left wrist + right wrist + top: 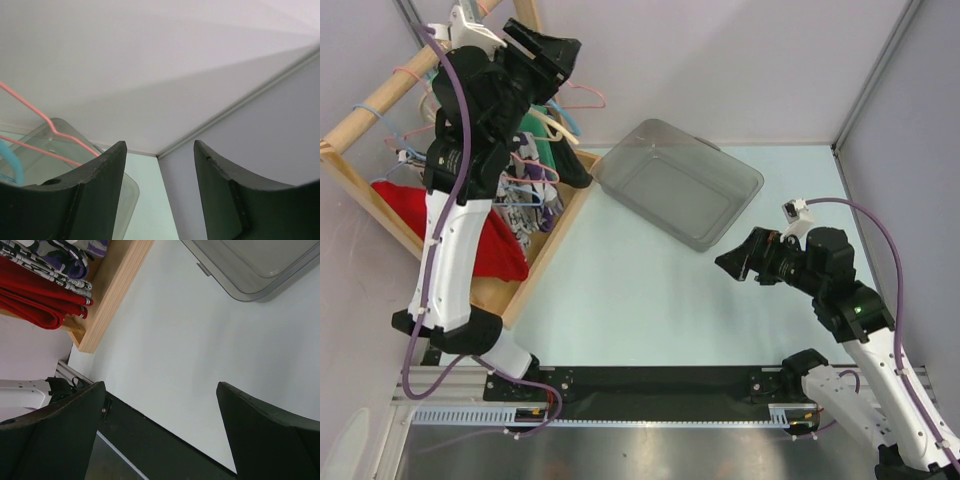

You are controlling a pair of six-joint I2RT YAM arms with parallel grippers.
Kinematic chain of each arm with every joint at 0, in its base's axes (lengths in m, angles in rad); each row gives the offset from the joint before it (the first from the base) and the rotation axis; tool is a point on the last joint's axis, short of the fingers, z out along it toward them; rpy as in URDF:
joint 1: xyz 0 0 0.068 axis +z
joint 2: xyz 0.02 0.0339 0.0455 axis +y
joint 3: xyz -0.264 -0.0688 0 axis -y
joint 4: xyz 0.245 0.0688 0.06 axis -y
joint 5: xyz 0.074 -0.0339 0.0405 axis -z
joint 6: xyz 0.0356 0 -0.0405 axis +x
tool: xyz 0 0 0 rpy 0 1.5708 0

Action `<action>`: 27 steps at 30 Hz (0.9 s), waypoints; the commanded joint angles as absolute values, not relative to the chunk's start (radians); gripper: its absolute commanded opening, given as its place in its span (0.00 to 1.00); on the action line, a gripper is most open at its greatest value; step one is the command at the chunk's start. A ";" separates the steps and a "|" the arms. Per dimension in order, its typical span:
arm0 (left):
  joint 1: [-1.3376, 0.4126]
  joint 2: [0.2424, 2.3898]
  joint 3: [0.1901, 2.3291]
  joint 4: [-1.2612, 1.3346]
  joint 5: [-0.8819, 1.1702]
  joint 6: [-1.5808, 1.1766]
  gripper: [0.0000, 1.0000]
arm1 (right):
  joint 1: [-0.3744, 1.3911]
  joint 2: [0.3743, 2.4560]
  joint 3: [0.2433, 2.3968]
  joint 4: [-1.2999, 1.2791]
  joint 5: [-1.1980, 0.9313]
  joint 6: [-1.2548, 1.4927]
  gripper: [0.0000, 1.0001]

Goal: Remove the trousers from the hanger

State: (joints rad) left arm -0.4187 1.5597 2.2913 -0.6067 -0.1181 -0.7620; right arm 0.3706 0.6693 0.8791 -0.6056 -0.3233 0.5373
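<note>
The pink wire hanger (601,97) hangs on the wooden rack at the top left, and its wires also show at the left of the left wrist view (50,125). A black piece of fabric, seemingly the trousers (572,165), hangs below it, partly hidden by my left arm. My left gripper (555,45) is raised high beside the rack, open and empty (160,150), and the hanger is to the left of its fingers. My right gripper (735,262) is open and empty (157,387), well above the table at the right, far from the rack.
A grey plastic bin (745,180) sits at the back middle of the table. The wooden rack (550,245) holds a red cloth (492,245), purple-and-white patterned garments (535,200), a green garment (535,128) and a blue hanger (17,165). Walls enclose the back and right.
</note>
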 commanded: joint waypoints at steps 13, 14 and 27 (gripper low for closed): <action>-0.313 1.670 2.373 -0.726 -0.377 -0.876 0.44 | 0.367 0.634 0.925 -0.634 -0.308 0.555 1.00; -0.313 1.681 2.376 -0.735 -0.409 -0.877 0.45 | 0.367 0.634 0.923 -0.632 -0.307 0.558 1.00; -0.310 1.741 2.361 -0.752 -0.502 -0.919 0.47 | 0.367 0.592 0.925 -0.627 -0.265 0.581 1.00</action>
